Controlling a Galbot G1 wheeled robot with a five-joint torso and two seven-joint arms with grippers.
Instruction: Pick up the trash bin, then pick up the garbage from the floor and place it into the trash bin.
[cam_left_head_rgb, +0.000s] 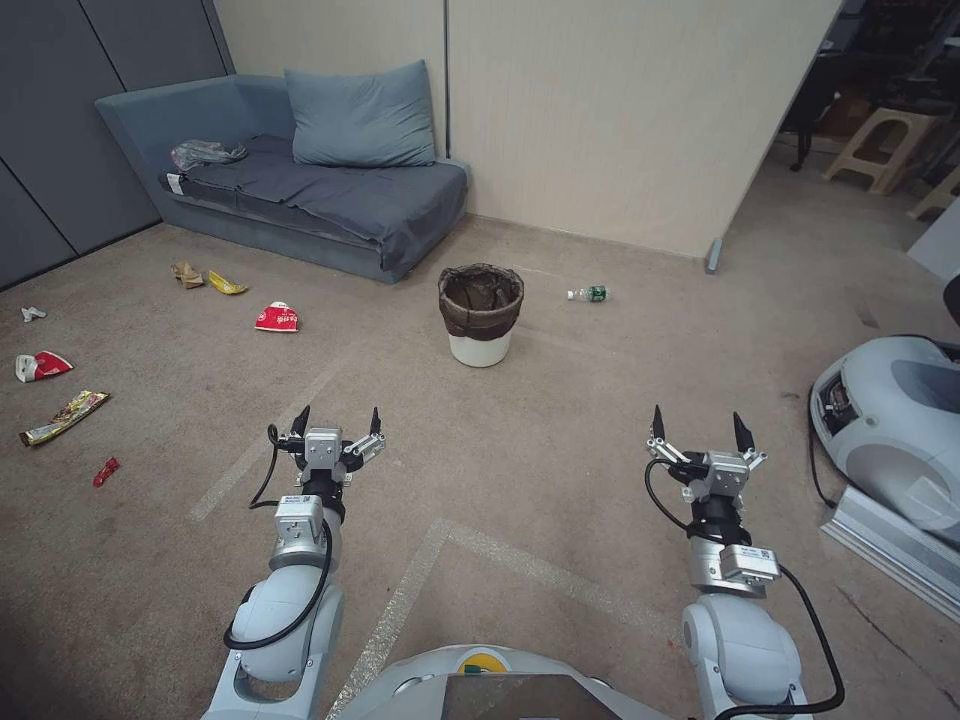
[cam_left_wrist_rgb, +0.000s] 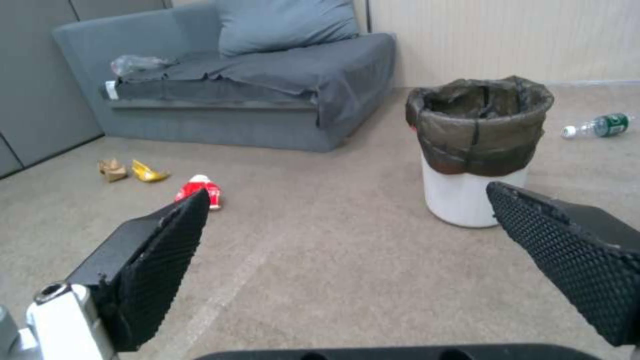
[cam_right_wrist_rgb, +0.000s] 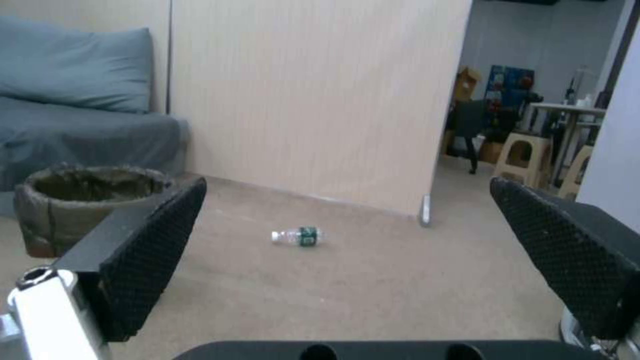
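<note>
The trash bin (cam_left_head_rgb: 481, 314) stands upright on the carpet well ahead of my left gripper (cam_left_head_rgb: 336, 421) and right gripper (cam_left_head_rgb: 697, 423), both spread wide, empty and nowhere near it. I judge nothing done: the bottle (cam_left_head_rgb: 588, 294) lies beyond the right gripper, and cups (cam_left_head_rgb: 277, 318) and wrappers (cam_left_head_rgb: 63, 417) lie scattered off the left.

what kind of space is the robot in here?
Likely a lab or office corner staged as a living room: carpeted floor, a grey sofa against a partition wall, and stools and a desk in a workspace beyond the opening.
</note>
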